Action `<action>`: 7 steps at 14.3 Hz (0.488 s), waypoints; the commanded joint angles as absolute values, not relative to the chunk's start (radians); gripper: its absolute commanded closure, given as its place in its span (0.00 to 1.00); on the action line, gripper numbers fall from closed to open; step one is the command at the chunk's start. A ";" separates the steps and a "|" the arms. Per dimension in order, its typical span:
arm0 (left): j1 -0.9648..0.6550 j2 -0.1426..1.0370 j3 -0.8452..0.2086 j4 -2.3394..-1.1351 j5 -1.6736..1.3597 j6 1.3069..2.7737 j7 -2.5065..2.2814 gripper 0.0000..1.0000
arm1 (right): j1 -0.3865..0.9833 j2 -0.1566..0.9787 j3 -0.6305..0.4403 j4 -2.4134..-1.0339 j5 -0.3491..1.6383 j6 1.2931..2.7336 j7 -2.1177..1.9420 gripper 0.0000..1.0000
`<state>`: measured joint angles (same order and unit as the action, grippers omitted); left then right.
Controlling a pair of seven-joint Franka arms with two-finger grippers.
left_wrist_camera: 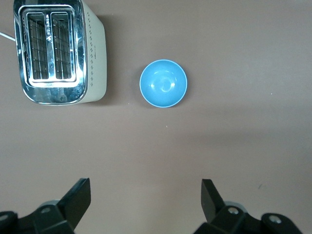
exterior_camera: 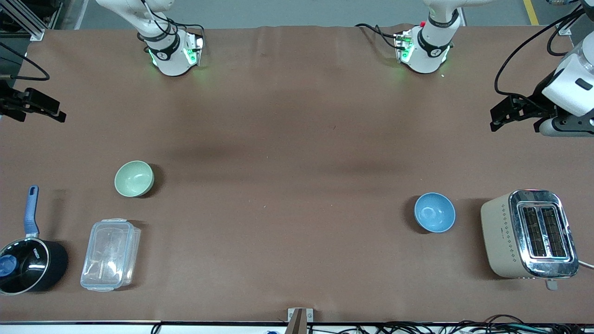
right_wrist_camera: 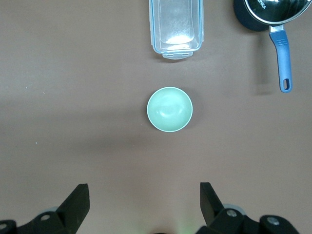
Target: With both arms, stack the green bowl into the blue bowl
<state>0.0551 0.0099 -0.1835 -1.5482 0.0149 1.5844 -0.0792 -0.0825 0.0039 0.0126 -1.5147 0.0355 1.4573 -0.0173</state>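
Brown table (exterior_camera: pixel 287 139): green bowl (right_wrist_camera: pixel 169 109) under open right gripper (right_wrist_camera: pixel 144 202).

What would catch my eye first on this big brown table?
Two small bowls sit wide apart: the green bowl toward the right arm's end, the blue bowl toward the left arm's end beside a shiny toaster. The left gripper and right gripper hang open above the table, holding nothing.

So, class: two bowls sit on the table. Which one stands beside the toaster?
The blue bowl, toward the left arm's end of the table, right beside the toaster. The green bowl sits toward the right arm's end, near the clear container.
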 commanded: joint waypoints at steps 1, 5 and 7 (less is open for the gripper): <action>0.055 0.009 -0.178 -1.529 0.011 1.554 -0.063 0.00 | -0.083 -0.011 0.017 -1.529 0.023 1.453 -0.029 0.00; 0.055 0.058 -0.179 -1.500 0.054 1.554 -0.064 0.00 | -0.083 -0.011 0.017 -1.531 0.023 1.451 -0.029 0.00; 0.055 0.127 -0.181 -1.503 0.063 1.568 -0.078 0.00 | -0.083 -0.011 0.017 -1.532 0.023 1.451 -0.029 0.00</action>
<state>0.0562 0.0456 -0.1804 -1.5390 0.0374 1.5744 -0.0792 -0.0825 0.0039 0.0127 -1.5147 0.0354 1.4540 -0.0195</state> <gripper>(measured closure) 0.000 0.000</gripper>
